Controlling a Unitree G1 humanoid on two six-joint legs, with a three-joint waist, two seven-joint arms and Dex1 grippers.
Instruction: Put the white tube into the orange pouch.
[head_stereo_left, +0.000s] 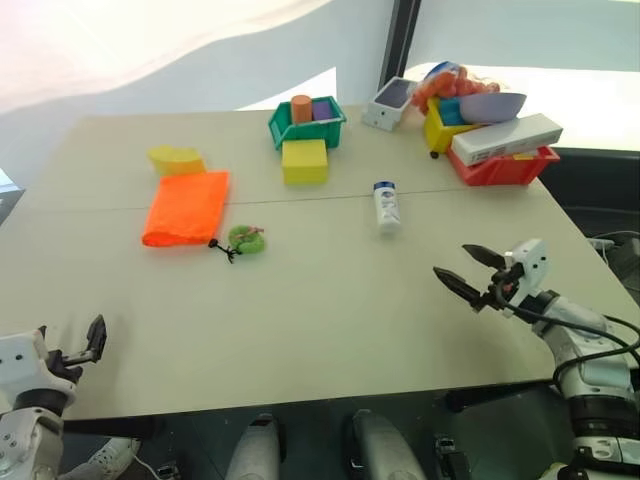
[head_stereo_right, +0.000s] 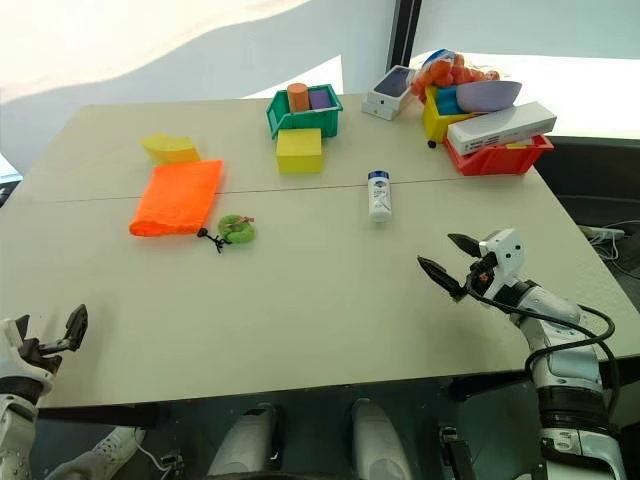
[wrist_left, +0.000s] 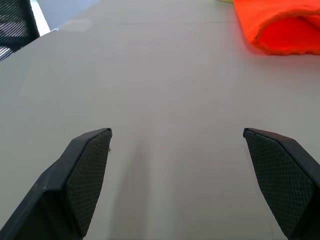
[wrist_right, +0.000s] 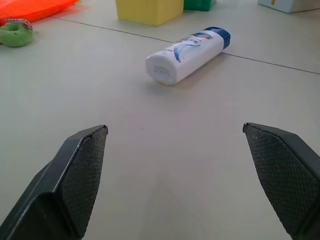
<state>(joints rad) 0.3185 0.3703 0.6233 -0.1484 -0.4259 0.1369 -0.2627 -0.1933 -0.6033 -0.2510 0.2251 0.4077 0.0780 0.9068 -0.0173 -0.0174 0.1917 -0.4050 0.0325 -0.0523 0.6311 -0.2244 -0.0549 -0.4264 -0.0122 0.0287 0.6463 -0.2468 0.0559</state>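
The white tube (head_stereo_left: 386, 207) with its dark blue cap lies flat on the table right of centre, cap pointing away; in the right wrist view the white tube (wrist_right: 187, 49) lies ahead of the fingers. My right gripper (head_stereo_left: 471, 269) hovers open near the table's front right, a short way from the tube. The orange pouch (head_stereo_left: 187, 207) lies flat at the left, its black drawstring and a green ring-shaped toy beside it; its open mouth (wrist_left: 287, 30) faces my left gripper. My left gripper (head_stereo_left: 88, 343) is open and empty at the table's front left corner.
A yellow block (head_stereo_left: 304, 160) and a green bin (head_stereo_left: 307, 124) stand behind the tube. A yellow sponge (head_stereo_left: 177, 158) lies behind the pouch. At the back right are a red bin (head_stereo_left: 503, 164) with a long white box (head_stereo_left: 505, 137), a yellow bin and a small white box (head_stereo_left: 389, 102).
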